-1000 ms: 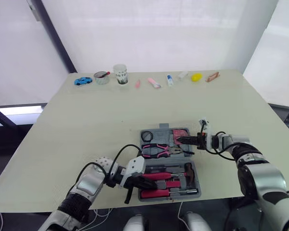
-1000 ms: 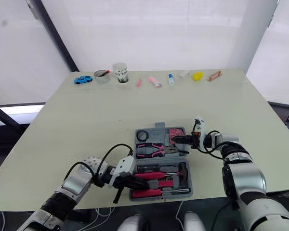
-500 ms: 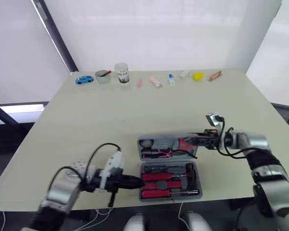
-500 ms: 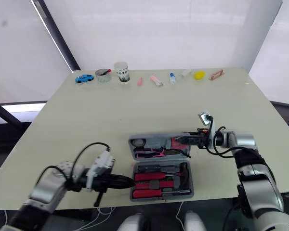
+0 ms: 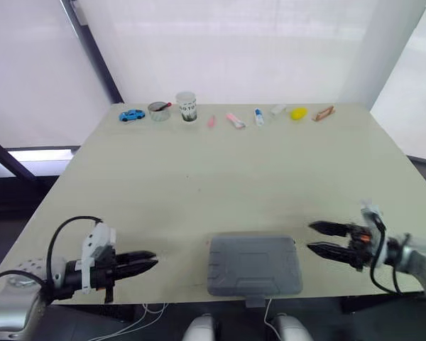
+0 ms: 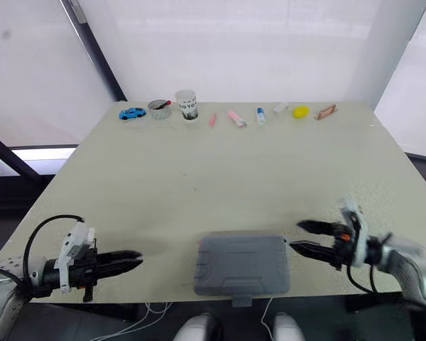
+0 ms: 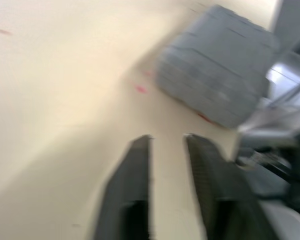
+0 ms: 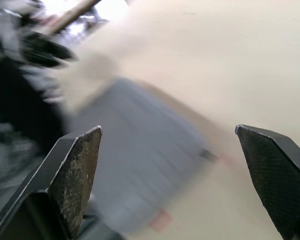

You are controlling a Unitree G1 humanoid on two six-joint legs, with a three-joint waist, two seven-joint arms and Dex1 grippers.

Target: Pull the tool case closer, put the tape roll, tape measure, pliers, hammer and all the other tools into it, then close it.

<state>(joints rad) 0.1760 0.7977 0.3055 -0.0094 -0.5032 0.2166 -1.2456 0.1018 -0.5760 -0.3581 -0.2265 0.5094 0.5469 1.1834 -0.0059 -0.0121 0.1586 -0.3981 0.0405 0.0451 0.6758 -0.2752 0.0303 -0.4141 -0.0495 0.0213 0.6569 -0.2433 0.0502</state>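
A closed grey plastic tool case [image 5: 254,265] is lying on the pale worktop [image 5: 220,170]. The left gripper [image 5: 155,259] is hovering left of it, narrowly parted; the right gripper [image 5: 310,236], right of it, is gaping wide.

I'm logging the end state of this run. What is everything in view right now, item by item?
tool case: 1, grey, lid shut, by the table's near edge, between the two tools
toy car: 1, blue, left end of the far-edge row
round tin: 1, grey, right of the car
cup: 1, white with dark print, right of the tin
pink stick: 1, right of the cup
pink tube: 1, next along
small bottle: 1, white, blue cap
white item: 1, too small to identify
yellow item: 1, rounded
brown item: 1, right end of the row
table: 1, cream
left tool: black, narrowly open, left of the case
right tool: black, wide open, empty, right of the case
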